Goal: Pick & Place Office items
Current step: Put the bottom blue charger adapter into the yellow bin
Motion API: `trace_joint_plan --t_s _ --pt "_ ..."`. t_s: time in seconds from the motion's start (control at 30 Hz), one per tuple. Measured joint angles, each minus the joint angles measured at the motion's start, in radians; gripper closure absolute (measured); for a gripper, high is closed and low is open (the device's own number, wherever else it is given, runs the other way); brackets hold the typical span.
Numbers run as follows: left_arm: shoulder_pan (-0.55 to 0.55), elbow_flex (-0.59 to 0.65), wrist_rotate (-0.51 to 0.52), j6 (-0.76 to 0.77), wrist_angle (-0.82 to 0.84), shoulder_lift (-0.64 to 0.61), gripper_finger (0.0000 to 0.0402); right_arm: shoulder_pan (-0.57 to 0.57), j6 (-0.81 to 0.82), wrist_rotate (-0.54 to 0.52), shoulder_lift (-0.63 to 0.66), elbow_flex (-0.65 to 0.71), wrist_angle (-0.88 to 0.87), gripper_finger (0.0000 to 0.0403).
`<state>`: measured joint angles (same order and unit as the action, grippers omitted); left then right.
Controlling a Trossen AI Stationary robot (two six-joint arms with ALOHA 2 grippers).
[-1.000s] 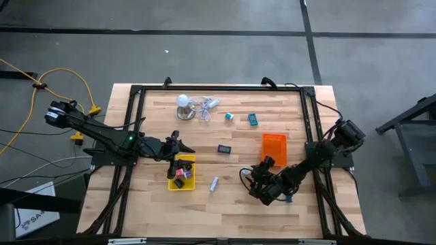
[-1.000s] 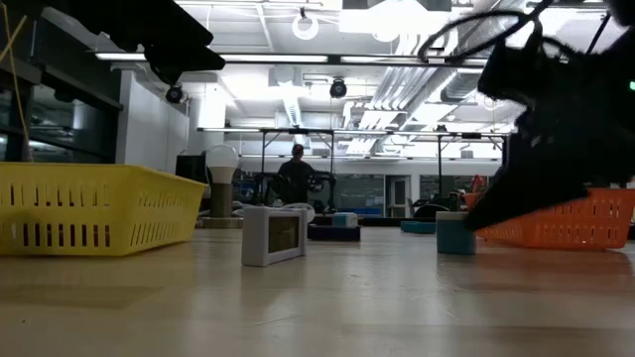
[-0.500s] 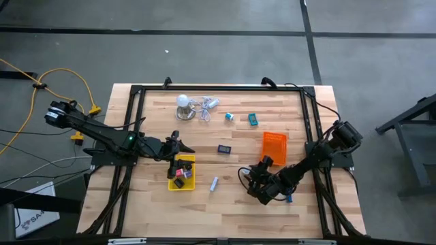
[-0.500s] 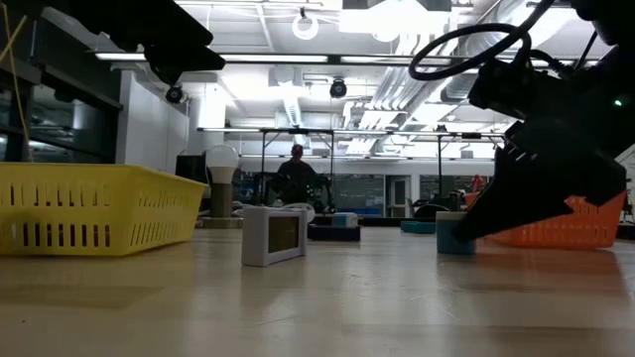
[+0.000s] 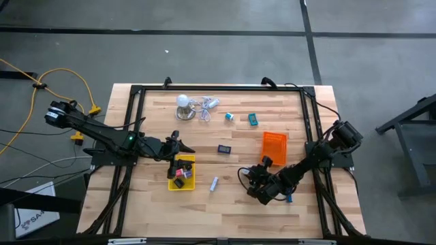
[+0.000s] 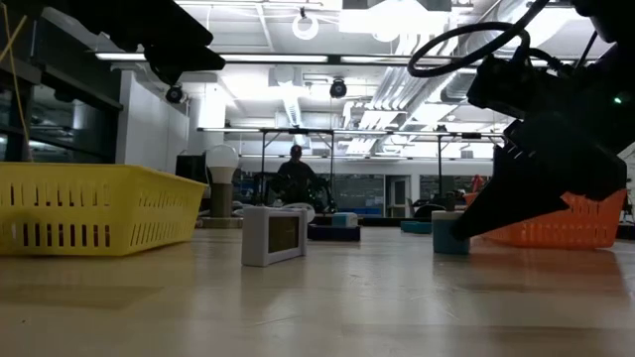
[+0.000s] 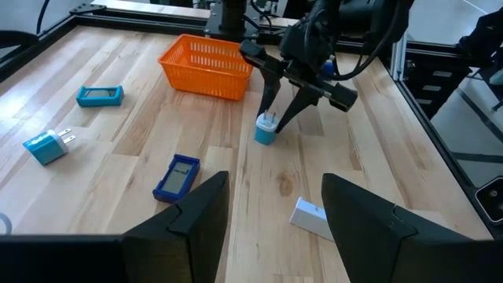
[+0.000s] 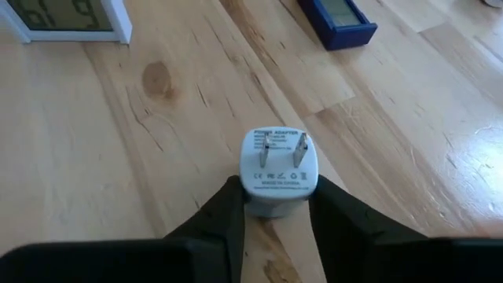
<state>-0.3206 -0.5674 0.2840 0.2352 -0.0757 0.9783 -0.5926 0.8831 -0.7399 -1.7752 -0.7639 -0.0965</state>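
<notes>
A small blue plug adapter point(image 8: 279, 167) stands on the table with its white pronged face up, near the orange tray point(image 5: 274, 145). It also shows in the left wrist view point(image 7: 266, 130) and the low view point(image 6: 445, 233). My right gripper point(image 8: 279, 211) is shut on it. My left gripper point(image 7: 275, 228) is open and empty above the far end of the yellow tray point(image 5: 182, 174), which holds several small items. On the table lie a dark blue block point(image 5: 224, 149), a white block point(image 5: 214, 183), a teal piece point(image 5: 253, 120) and a blue plug point(image 5: 229, 117). My right gripper pinches the adapter's two opposite side walls point(image 8: 250, 196) between its two fingers, low on the body. The fingers point(image 7: 262, 101) slant down from the table's right side. The adapter stands upright with its base on the table and its prongs up.
A white bulb-shaped object point(image 5: 182, 102) with a pale cord point(image 5: 203, 107) lies at the far edge. A black frame point(image 5: 218, 88) runs round the table. The dark blue block and the white block lie between the two trays. A person point(image 6: 295, 171) stands far off in the room.
My right gripper has come down toward the table and now has its fingers around the adapter. My left gripper has kept still.
</notes>
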Motion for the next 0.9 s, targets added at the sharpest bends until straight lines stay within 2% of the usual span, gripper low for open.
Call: trace_joint_plan --t_s 0.3,0.5,0.73,0.9 --pt "0.000 0.000 0.000 0.000 0.000 0.000 0.0203 0.000 -0.049 0.014 0.000 -0.001 0.055 0.0294" --pt "-0.002 0.000 0.000 0.000 0.000 0.000 0.0203 0.004 -0.169 0.035 0.035 -0.004 0.180 0.0298" --pt "-0.020 0.000 -0.001 -0.001 0.000 0.000 0.0203 0.006 -0.334 0.035 0.114 -0.048 0.244 0.0298" --pt "-0.040 0.000 -0.005 -0.002 -0.050 0.058 0.0203 0.030 -0.506 0.055 0.124 -0.061 0.402 0.0298"
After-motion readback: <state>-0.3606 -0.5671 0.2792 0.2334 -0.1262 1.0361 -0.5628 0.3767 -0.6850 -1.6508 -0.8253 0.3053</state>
